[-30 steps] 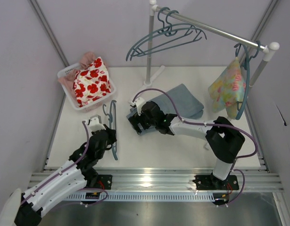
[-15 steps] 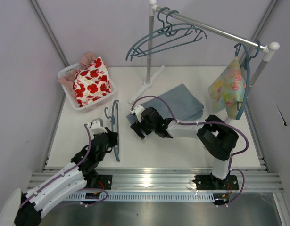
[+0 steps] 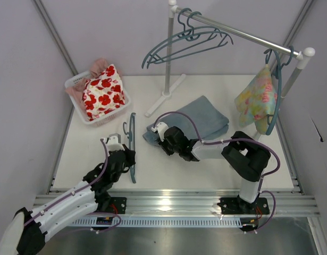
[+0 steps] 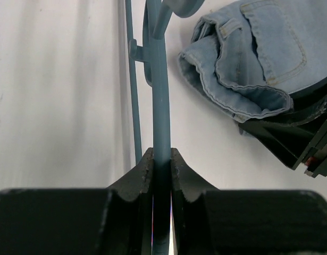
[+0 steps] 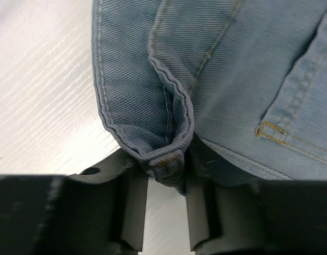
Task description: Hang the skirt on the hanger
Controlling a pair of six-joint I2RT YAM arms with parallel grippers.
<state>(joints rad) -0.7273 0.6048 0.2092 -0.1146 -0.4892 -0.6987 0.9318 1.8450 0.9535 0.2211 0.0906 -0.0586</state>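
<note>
The light blue denim skirt lies crumpled on the white table, right of centre. My right gripper is at its near-left edge. In the right wrist view the gripper is shut on a rolled fold of the skirt, stitched hem pinched between the fingers. The teal hanger is held up over the table left of the skirt, hook pointing to the left. My left gripper is shut on its arm. In the left wrist view the hanger runs straight out from the gripper, the skirt to its right.
A white basket at the back left holds a white cloth with red flowers. A clothes rack stands at the back with three teal hangers on its rail. A pastel floral garment hangs at its right end.
My right gripper has gone from wide open to shut on the skirt's edge, sliding a little toward the near side. The left gripper shifted the hanger slightly to the right.
</note>
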